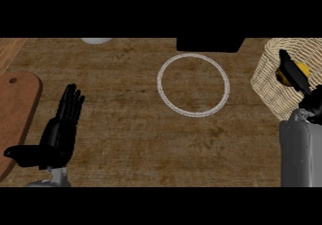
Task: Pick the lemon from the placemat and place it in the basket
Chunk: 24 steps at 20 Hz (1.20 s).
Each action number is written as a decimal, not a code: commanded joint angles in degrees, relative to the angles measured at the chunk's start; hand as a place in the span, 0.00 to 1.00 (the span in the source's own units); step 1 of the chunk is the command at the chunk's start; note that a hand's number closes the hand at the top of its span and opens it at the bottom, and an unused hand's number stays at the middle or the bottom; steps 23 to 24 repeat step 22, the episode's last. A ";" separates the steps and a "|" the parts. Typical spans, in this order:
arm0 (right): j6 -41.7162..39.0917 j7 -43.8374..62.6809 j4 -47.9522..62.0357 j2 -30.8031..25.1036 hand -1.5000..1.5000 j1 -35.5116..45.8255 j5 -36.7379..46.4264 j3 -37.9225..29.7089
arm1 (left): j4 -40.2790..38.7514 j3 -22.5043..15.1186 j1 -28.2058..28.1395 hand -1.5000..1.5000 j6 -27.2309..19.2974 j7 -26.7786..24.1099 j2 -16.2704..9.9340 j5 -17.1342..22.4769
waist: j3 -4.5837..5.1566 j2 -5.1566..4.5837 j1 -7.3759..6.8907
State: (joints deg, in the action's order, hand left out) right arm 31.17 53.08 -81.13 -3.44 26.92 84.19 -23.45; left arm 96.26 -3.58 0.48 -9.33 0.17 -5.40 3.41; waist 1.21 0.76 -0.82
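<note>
Fingers: right hand (305, 90) has its fingers (288, 61) curled round the lemon (293, 74), so it's holding it; left hand (60, 125) is flat open, holding nothing, just resting at the left.
Counter (131, 132): biggest thing here, brown wood, loads of open room in the middle.
Basket (267, 83): woven, at the right edge, partly cut off by the view. The lemon is over its inside, not on any mat.
Cutting board (14, 114): left edge, just beside the open hand.
Ring (193, 85): thin white loop mid-counter, nothing in it. Can't tell if that's the placemat.
Lemon handling: I'd guess light, stiff, a bit slick and roundish, so gripping across the middle makes sense.
Watch out: basket rim sits close to the wrist, so let go low inside and lift straight out.
</note>
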 commanded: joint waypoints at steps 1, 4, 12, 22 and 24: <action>0.16 4.57 -4.41 0.47 0.00 -3.43 8.31 0.74 | 1.97 0.60 -0.10 0.50 0.02 2.26 -0.74 0.18 | -1.18 -0.59 0.89; -6.61 5.79 -9.89 -2.40 0.00 -2.84 7.39 -2.02 | -0.72 -0.86 -0.94 0.50 -1.20 -1.21 1.38 -1.73 | -1.16 -0.55 1.24; -6.72 9.76 -30.29 3.38 0.00 -11.95 11.23 -0.62 | 1.30 0.93 -0.39 0.50 0.31 2.04 -0.11 -0.08 | -1.19 -0.56 1.10; -9.28 8.99 -56.97 3.43 0.00 -33.90 0.35 9.97 | 1.64 0.45 -0.97 0.50 0.41 1.38 0.60 -1.28 | -1.22 -0.61 1.15; -9.28 8.99 -56.97 3.43 0.00 -33.90 0.35 9.97 | 1.64 0.45 -0.97 0.50 0.41 1.38 0.60 -1.28 | -1.22 -0.61 1.15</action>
